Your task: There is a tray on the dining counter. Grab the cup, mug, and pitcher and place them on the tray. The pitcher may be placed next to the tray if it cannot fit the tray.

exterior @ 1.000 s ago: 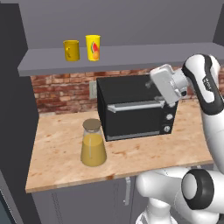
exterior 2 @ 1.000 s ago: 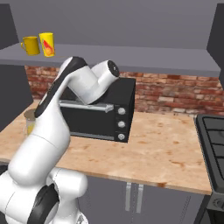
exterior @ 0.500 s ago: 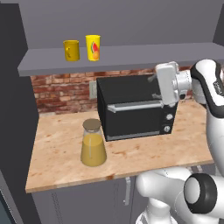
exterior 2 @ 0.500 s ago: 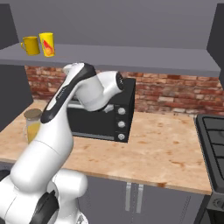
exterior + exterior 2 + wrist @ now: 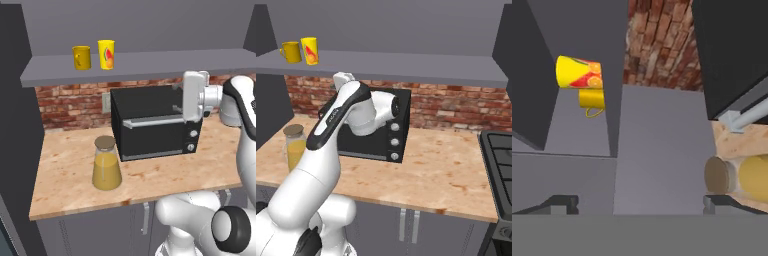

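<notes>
The pincer [image 5: 639,202] is wide open and holds nothing, and the cup [image 5: 578,73] stands far ahead of it on the shelf [image 5: 165,64], beside the mug [image 5: 592,100]; it looks light, hard and slippery, so squeeze its middle.

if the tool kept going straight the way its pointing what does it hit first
Probably the grey wall at the counter's left end, which sits dead ahead between the open tool's fingertips. The pitcher lies off to one side, the cup and mug to the other. Depth is unclear.
</notes>
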